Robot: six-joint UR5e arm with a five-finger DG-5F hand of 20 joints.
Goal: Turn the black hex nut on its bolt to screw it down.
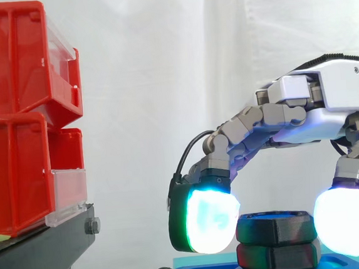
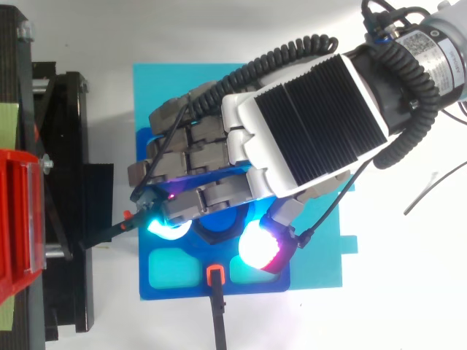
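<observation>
A robot hand (image 1: 342,89) is shown, built of grey jointed finger segments under a smooth white shell. Seen from above, its back is covered by a black ribbed panel framed in white. The thick fingertip pads (image 1: 209,223) are set in black casings and lit white and cyan, tinged green. The thumb pad (image 1: 339,221) is lit white, edged red. A thin black wire (image 1: 183,160) is attached to one casing.
</observation>
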